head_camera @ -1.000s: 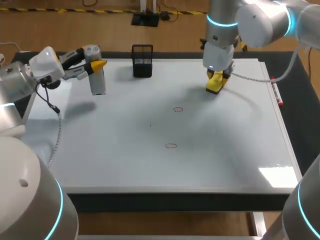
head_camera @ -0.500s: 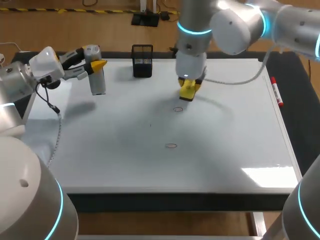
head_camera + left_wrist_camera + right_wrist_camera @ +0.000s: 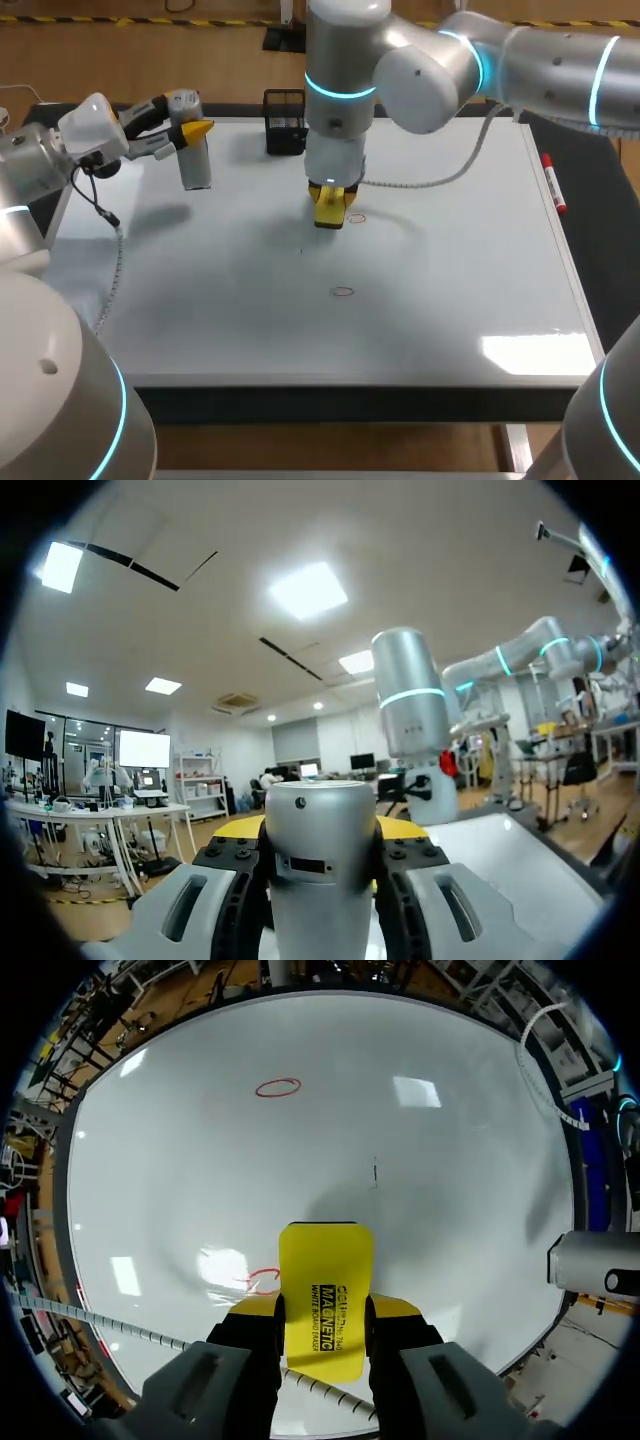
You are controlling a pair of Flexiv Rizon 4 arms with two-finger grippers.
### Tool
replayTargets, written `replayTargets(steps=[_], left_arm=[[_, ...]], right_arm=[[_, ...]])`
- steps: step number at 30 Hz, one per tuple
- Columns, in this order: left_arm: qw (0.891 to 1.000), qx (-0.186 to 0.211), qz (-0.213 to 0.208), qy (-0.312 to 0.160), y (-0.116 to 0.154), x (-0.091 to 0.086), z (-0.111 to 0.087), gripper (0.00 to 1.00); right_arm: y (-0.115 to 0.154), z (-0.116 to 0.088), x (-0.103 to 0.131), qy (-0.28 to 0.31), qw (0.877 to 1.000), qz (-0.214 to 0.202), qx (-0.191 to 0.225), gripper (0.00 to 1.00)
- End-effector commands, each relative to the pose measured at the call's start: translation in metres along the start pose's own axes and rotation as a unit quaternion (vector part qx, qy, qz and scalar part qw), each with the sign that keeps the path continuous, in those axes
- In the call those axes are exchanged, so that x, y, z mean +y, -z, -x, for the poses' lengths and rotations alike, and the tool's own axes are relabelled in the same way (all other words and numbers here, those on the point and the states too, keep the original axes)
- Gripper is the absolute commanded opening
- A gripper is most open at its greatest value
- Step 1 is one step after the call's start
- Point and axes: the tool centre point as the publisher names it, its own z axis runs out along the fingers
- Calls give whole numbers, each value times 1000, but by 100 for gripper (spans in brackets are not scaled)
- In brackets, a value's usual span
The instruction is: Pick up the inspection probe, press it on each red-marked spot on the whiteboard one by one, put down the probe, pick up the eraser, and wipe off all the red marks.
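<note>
Eraser (image 3: pixel 330 207), yellow and flat, is clamped between both fingers of the right tool (image 3: pixel 330 198), whose arm enters from the right and extends past the middle of the board (image 3: pixel 450 300). It points down at the board, just beside the far mark (image 3: pixel 357 218), a thin red ring. In the right wrist view the eraser (image 3: pixel 325 1280) covers part of the far mark (image 3: pixel 256 1278), and the right tool (image 3: pixel 323 1310) presses on its two long sides. Whether the eraser touches the surface cannot be told. The near mark (image 3: pixel 343 292), another red ring, lies uncovered and apart from it, toward the front edge. From the right wrist the near mark (image 3: pixel 278 1088) shows well ahead of the eraser. A small dark tick (image 3: pixel 301 250) sits on the board between the two marks, a little to the left.

The left tool (image 3: pixel 190 130) grips the probe (image 3: pixel 196 150), a grey cylinder held upright over the board's far left corner. From the left wrist the probe (image 3: pixel 320 860) stands in the middle, with the left tool (image 3: pixel 320 830) closed on it from both sides. A black basket (image 3: pixel 285 122) stands near the far edge. A marker (image 3: pixel 553 185) lies along the board's right edge. The board lies flat on the dark counter (image 3: pixel 610 250).
</note>
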Motion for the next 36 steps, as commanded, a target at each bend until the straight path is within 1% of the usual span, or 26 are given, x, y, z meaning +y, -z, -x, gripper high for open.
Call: replayTargets(steps=[1,12,24,36], left_arm=[[1000,-1,0,0,0,-1,0,0],[1000,-1,0,0,0,-1,0,0],[1000,-1,0,0,0,-1,0,0],[1000,-1,0,0,0,-1,0,0]], right_arm=[[-12,4,-2,2,1000,4,3,0],[-12,-2,-2,6,1000,-2,10,0],[-22,-21,0,1,1000,5,19,0],[-19,-45,-1,-26,999,0,23,0]])
